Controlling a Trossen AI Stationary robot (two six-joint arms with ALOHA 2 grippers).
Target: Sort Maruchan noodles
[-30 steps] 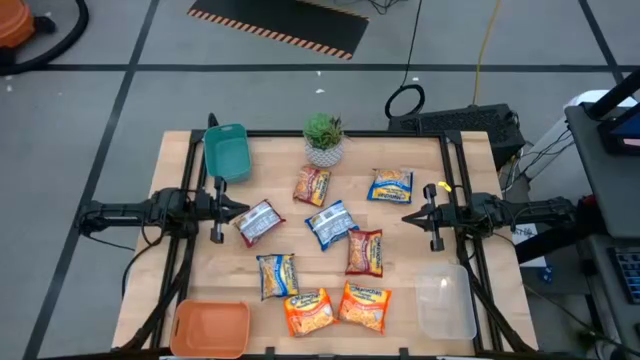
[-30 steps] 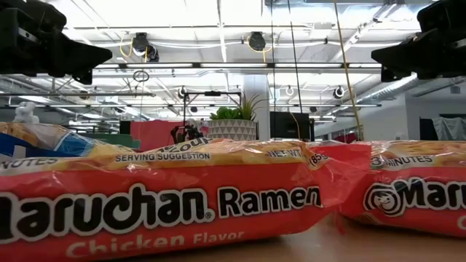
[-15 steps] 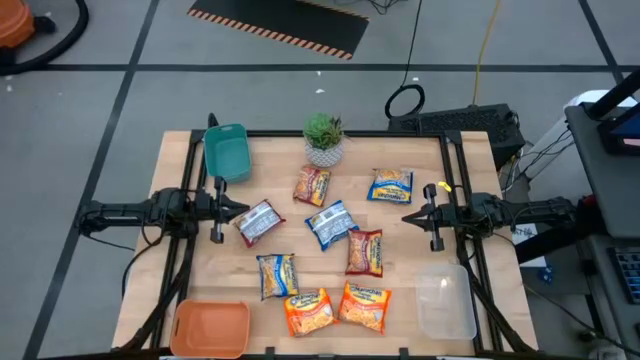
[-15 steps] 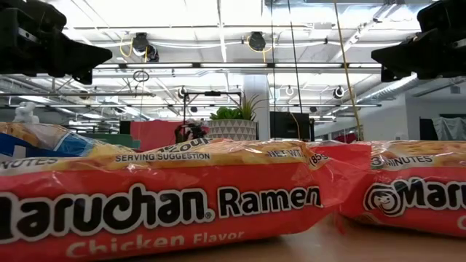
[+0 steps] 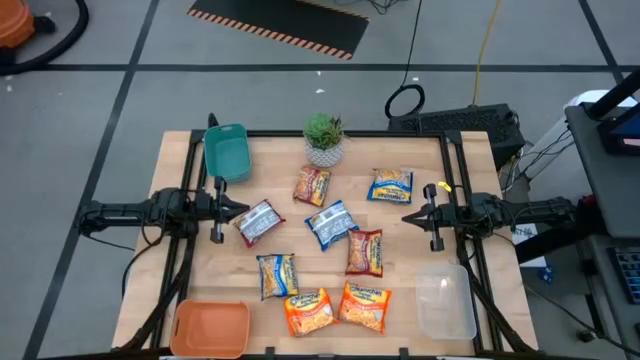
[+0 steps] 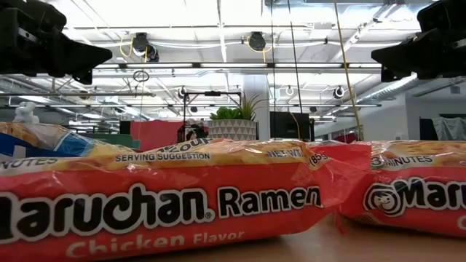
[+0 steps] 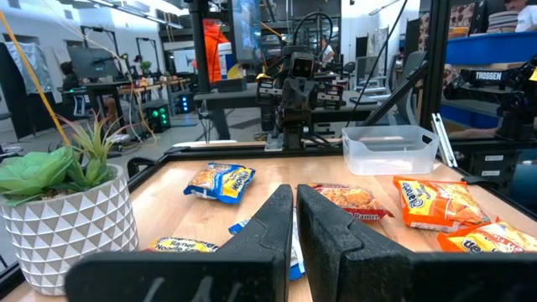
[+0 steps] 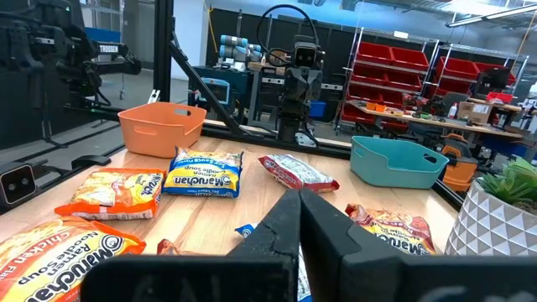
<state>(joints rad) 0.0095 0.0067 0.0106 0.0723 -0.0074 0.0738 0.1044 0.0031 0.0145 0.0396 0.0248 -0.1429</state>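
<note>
Left fingers (image 5: 240,211): I saw them pressed together, holding nothing, hovering at the worktop's (image 5: 400,240) left edge, tips pointing inward.
Right fingers (image 5: 409,217): closed tight with nothing between them, hovering at the right edge, facing the left pair across the spread.
Silver-red packet (image 5: 259,222): lay just in front of the left fingers, the nearest packet to them.
Blue-and-yellow packets: one (image 5: 390,185) lay just ahead of the right fingers, toward the plant; another (image 5: 329,223) sat midway between both sets of fingers; a third (image 5: 276,275) lay ahead of the left fingers, toward the orange bin.
Dark red packets: one (image 5: 312,185) beside the plant; one (image 5: 365,251) near the right fingers, touching the central blue packet.
Orange packets (image 5: 337,308): two side by side, far from both sets of fingers, between the orange and clear bins.
Bins: teal (image 5: 226,152) and orange (image 5: 209,328) on the left fingers' side, clear (image 5: 445,302) on the right fingers' side; I noted no packets in any.
Plant (image 5: 323,140): upright, at the back edge.
</note>
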